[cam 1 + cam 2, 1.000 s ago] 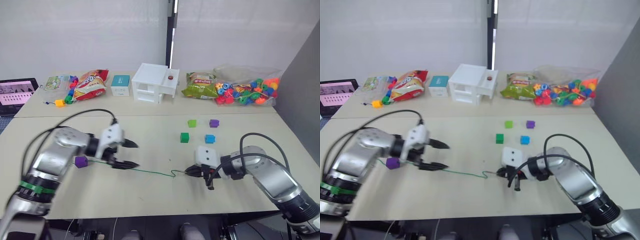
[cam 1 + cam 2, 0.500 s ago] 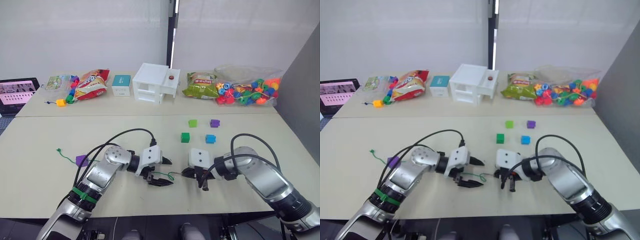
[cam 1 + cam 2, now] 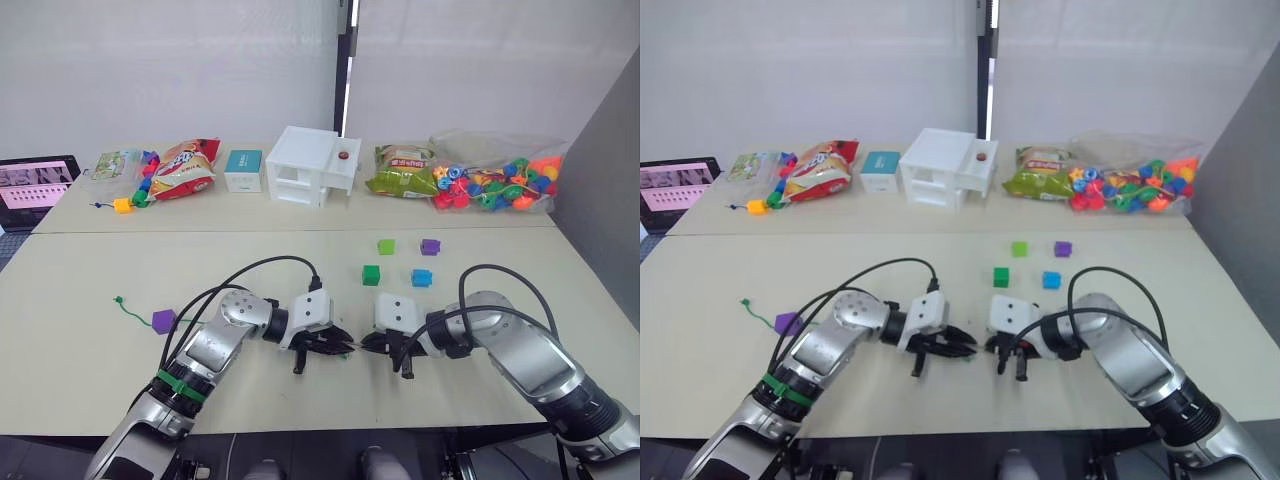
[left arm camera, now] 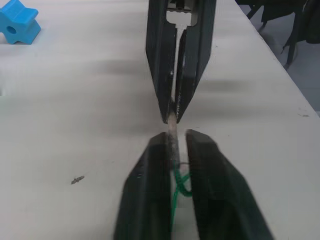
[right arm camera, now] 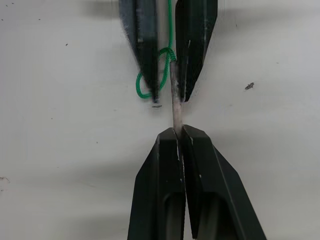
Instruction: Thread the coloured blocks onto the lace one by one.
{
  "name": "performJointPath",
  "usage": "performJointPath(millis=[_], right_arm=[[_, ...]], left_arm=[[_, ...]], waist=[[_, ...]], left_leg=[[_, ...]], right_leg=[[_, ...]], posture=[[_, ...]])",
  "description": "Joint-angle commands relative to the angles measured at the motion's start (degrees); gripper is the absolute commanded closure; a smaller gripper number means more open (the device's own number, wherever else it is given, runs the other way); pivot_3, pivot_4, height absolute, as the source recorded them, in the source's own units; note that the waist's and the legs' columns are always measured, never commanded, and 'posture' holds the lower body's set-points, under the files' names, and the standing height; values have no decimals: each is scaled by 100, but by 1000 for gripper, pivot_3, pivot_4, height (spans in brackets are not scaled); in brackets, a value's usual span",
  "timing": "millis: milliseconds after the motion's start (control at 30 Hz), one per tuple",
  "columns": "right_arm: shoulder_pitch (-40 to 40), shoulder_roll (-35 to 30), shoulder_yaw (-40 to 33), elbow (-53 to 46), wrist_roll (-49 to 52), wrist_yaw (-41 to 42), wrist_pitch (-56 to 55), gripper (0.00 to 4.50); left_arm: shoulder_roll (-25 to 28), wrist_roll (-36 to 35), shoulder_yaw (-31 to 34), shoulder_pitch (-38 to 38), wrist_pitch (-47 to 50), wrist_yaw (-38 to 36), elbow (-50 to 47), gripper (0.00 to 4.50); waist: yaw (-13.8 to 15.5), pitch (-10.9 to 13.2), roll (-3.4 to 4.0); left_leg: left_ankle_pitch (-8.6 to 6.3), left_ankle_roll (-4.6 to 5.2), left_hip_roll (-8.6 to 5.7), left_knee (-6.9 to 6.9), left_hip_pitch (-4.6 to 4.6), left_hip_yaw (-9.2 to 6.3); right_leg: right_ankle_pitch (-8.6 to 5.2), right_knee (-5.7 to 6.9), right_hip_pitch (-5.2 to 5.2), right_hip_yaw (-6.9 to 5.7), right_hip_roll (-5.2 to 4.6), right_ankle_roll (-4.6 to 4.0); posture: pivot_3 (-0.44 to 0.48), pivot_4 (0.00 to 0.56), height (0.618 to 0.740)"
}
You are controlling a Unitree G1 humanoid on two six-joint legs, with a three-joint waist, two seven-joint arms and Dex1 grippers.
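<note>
- The table [image 3: 90,280] carries everything; places below are given relative to the white box [image 3: 310,165] at its far edge.
- Well in front of the box, the right gripper [image 5: 178,131] is clamped shut on the grey tip of the lace [image 5: 175,107].
- Facing it, the left gripper [image 4: 172,137] has its fingers narrowly apart around the same tip.
- Between the box and the grippers lie four coloured blocks [image 3: 371,275]; a purple one [image 3: 163,320] sits on the lace, far to the robot's left.

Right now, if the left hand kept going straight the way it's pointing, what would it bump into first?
Most likely the right hand. It points straight back at the left hand, tip to tip, with only a short bit of the lace and its stiff grey tip between them. The right hand is shut on that tip.
</note>
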Motion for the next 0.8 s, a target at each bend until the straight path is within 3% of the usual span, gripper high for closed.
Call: performJointPath(millis=[33,433,667,800], right_arm=[[-47,-27,-96,-188,11,-15,-1,4500],[133,-55,-227,-287,70,-120,103,4500],[747,116,-1407,-1031,721,-804,1000,2129],[1946,811,-2898,-1909,951,-1947,1854,810]], left_arm=[[20,17,41,-42,-90,-5,-41,4460],[108,-37,132,-44,-28,-44,-36,4460],[224,-75,215,-40,20,-59,-87,4500],[434,-170,351,94,169,-102,-282,4500]], waist=[[1,0,0],[2,0,0],[31,0,0],[122,-2,-3]], left_leg=[[0,0,0,0,0,0],[0,0,0,0,0,-1],[0,0,0,0,-1,-2],[-1,2,0,-3,-3,-11]], right_leg=[[0,0,0,0,0,0],[0,0,0,0,0,0],[0,1,1,0,0,0],[0,1,0,-5,2,0]], posture=[[0,150,740],[0,150,740],[0,150,740],[0,150,740]])
